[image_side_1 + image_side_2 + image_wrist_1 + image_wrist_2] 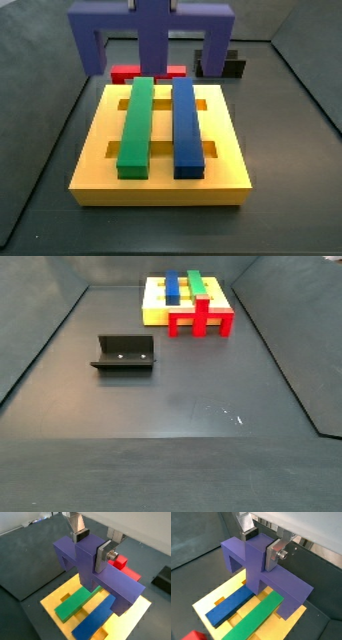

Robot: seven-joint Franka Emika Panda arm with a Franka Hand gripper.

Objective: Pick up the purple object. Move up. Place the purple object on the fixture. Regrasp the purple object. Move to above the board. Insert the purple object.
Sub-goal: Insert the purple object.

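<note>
pincer (92, 546) clamped on purple object (100, 574) centre post, holding it above the yellow board (94, 150) far edge, legs down, clear of slots

Both wrist views look steeply down past the gripper (93, 546) at the board (137, 619); both side views face it from opposite ends.

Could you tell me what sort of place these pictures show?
Probably a robot assembly test cell: a dark walled floor, a black fixture, and a yellow board with green and blue bars. The gripper hangs above the board, jaws shut on the purple object.
</note>
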